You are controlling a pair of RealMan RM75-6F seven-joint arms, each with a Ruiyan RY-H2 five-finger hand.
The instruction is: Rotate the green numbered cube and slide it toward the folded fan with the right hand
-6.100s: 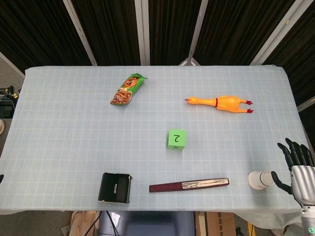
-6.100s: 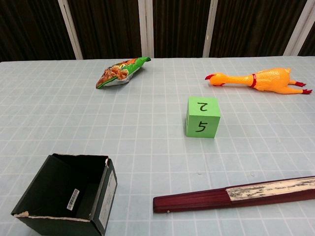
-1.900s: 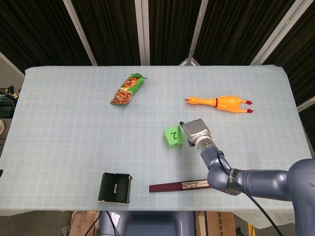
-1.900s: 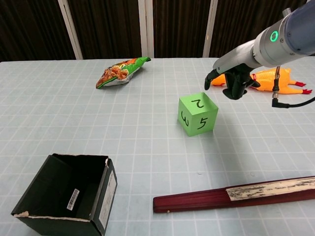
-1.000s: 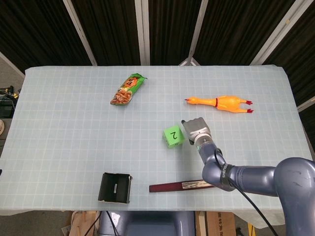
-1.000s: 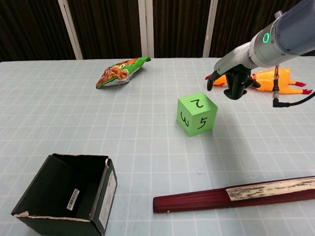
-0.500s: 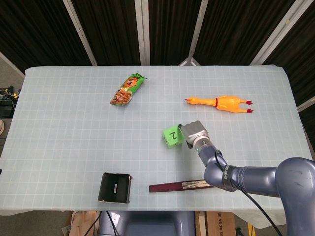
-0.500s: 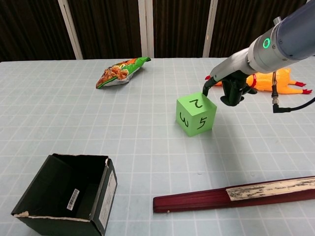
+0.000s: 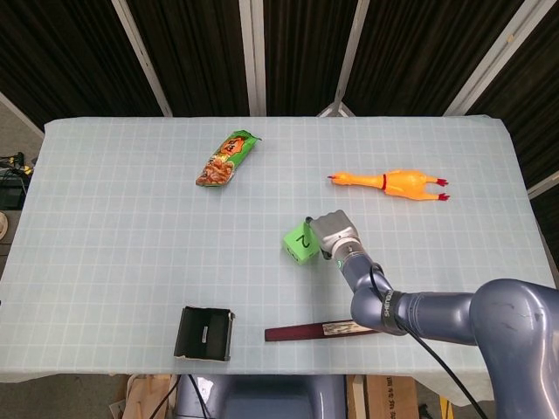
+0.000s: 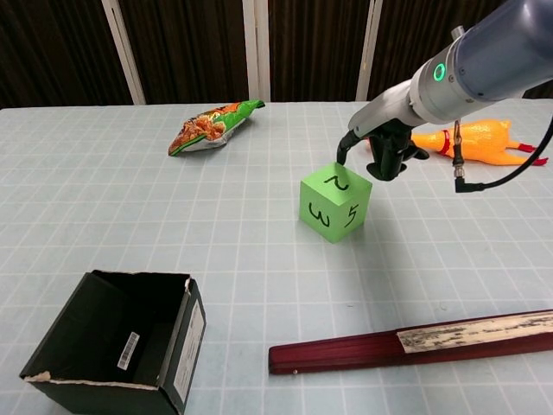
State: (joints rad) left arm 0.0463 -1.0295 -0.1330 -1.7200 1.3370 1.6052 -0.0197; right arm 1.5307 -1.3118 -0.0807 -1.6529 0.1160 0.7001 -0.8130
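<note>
Nearest the robot, one open black box [image 10: 121, 353] and one folded fan [image 10: 415, 341] are seen at the front edge of the tabletop [image 10: 104, 225], the fan lying flat with its dark red guard and pale worn patch uppermost. Further in, one green numbered cube [image 10: 334, 203] is found near the middle, well apart from the fan, turned corner-on so that the faces marked 3 and 5 are shown and the 2 lies on top. The right hand [image 10: 380, 147] is set at the cube's far upper corner, its fingers curled downward with a dark fingertip at the top edge; nothing is grasped, and whether contact is made cannot be told for certain. The left hand is not shown in either view. The cube is judged light, stiff and smooth-sided, probably foam or plastic, so it should turn readily when pushed near a corner and should slide on the cloth when pressed low on its far face; pushed high, it may tip instead. At the far side, one snack packet [image 10: 212, 125] and one rubber chicken [image 10: 471, 138] are seen
</note>
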